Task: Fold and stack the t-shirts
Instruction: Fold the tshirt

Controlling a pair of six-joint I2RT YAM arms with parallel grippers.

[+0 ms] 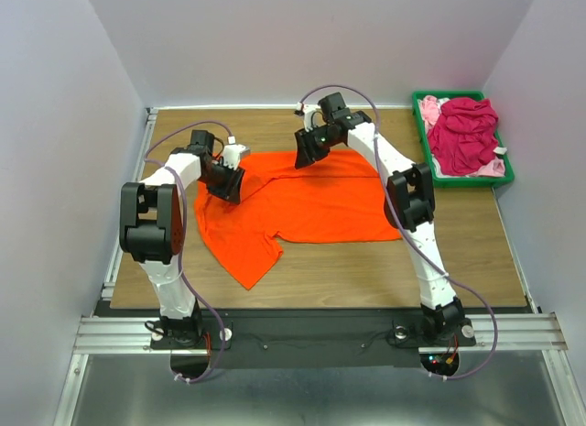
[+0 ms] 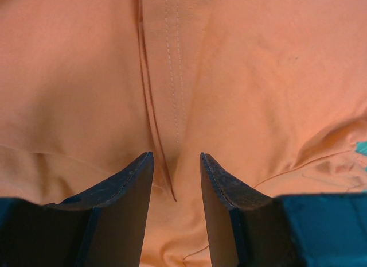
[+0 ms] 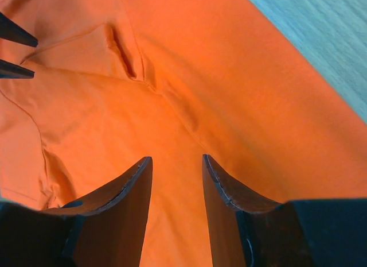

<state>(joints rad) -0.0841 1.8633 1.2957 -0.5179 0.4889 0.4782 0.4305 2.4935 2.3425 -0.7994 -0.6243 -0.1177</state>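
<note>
Orange shirt (image 1: 311, 206) spread nearly flat across mid-table (image 1: 366, 270), with a crease line running across it near the far edge and one corner trailing toward the near-left. Left gripper (image 1: 224, 183) down at the shirt's left end, fingers half apart, straddling a stitched seam and a raised crease, tips on or just above the cloth; no pinch visible. Right gripper (image 1: 307, 151) low over the far edge, fingers likewise half apart, bare cloth between them, nothing clamped. Magenta shirt (image 1: 462, 133) and pink shirt (image 1: 428, 107) heaped in the green bin (image 1: 472, 180) at far right, well apart from both grippers, not yet folded. Handling, by judgement: light, limp, thin knit; no stiffness to carry a fold, so likely to sag, drag and wrinkle on the wood if lifted from one point only. Not fragile, not slippery; some risk of catching a single layer and leaving the under-layer behind. Best taken at hems, seams or doubled edges, thicker and easier to pinch, with two holds well apart on the same edge, raised together to keep the fold line straight.
</note>
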